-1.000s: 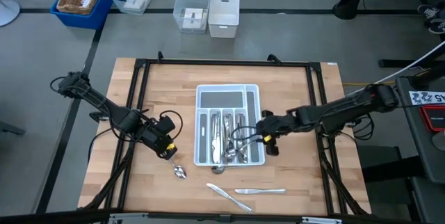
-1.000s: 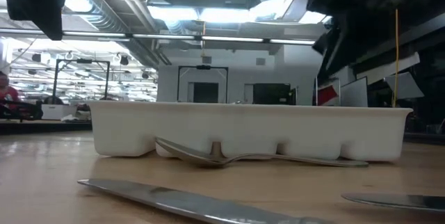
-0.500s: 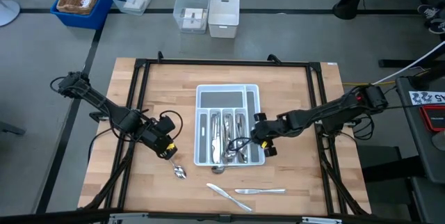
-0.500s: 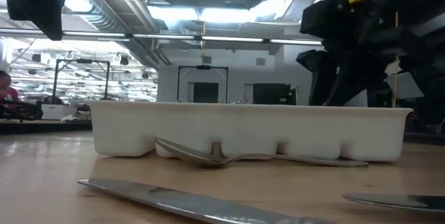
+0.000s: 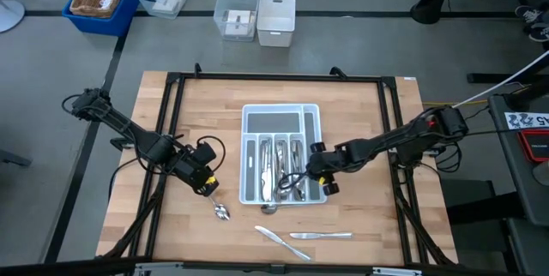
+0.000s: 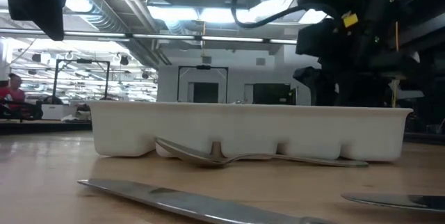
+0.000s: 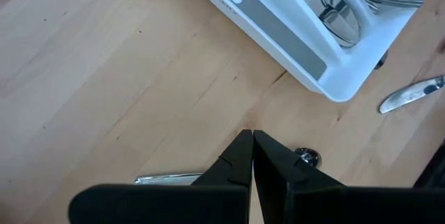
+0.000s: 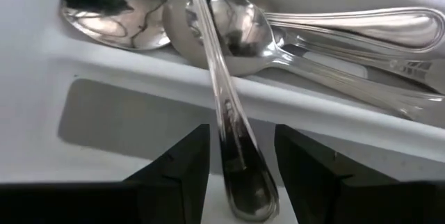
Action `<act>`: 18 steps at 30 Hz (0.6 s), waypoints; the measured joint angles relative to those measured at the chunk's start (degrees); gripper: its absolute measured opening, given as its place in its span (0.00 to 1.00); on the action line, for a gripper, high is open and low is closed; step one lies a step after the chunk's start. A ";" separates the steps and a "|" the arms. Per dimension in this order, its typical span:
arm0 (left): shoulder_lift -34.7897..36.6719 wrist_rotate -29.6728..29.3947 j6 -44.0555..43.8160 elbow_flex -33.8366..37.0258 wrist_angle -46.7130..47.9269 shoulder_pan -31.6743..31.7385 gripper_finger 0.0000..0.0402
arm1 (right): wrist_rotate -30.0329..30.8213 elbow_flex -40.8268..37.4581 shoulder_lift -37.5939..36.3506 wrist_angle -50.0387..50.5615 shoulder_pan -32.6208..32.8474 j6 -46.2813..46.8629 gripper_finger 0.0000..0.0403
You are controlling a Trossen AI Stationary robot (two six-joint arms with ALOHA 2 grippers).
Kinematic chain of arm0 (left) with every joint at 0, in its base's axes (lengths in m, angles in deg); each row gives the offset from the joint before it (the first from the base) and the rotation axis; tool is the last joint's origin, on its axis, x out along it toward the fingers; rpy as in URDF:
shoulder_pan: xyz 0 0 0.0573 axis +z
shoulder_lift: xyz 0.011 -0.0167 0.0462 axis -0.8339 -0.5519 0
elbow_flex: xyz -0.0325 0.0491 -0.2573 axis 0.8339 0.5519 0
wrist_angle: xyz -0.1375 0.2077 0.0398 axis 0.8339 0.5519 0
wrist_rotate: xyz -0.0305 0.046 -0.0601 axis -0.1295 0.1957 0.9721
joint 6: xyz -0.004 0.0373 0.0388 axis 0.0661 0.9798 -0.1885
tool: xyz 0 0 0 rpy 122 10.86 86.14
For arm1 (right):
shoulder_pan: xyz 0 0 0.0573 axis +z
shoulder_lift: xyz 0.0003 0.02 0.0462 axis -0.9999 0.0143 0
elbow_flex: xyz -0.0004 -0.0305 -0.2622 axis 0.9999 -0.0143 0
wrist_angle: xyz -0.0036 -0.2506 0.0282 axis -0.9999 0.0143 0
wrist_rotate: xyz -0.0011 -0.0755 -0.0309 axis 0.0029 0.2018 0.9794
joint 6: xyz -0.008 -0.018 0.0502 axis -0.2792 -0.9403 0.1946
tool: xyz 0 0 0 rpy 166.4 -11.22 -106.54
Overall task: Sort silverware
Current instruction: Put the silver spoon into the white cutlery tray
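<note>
The white tray (image 5: 281,111) stands mid-table with silverware in its slots. My right gripper (image 5: 316,177) hangs open over the tray's near right part. In the right wrist view its fingers (image 8: 182,160) stand on either side of a slim handle (image 8: 233,147) without touching it. This handle lies slanted across a divider, over two spoon bowls (image 8: 229,33). My left gripper (image 5: 208,189) is shut above the wood, left of the tray, over a loose spoon (image 5: 221,213). Another spoon (image 6: 208,156) lies against the tray's near wall. Two knives (image 5: 281,240) (image 5: 322,236) lie near the front edge.
Black frame rails (image 5: 171,130) run along the table's sides and far edge. Beyond the far edge, on the floor, stand a blue bin (image 5: 101,2), two clear bins (image 5: 238,10) and a white box (image 5: 276,19). Bare wood (image 5: 369,130) lies on both sides of the tray.
My right gripper has come down almost straight over the tray's near right slots, rolling a little as it went.
</note>
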 joint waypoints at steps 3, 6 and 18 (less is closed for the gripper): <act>0.00 -0.07 -0.02 0.00 0.02 0.00 0.01 | 0.01 0.05 0.63 -0.25 0.00 0.01 0.41; 0.00 -0.07 -0.02 0.00 0.02 0.00 0.01 | 0.03 0.05 0.63 -0.23 0.00 -1.05 0.41; 0.00 -0.07 -0.01 0.00 0.02 0.00 0.01 | 0.05 -0.12 0.71 -1.84 0.00 -6.35 0.18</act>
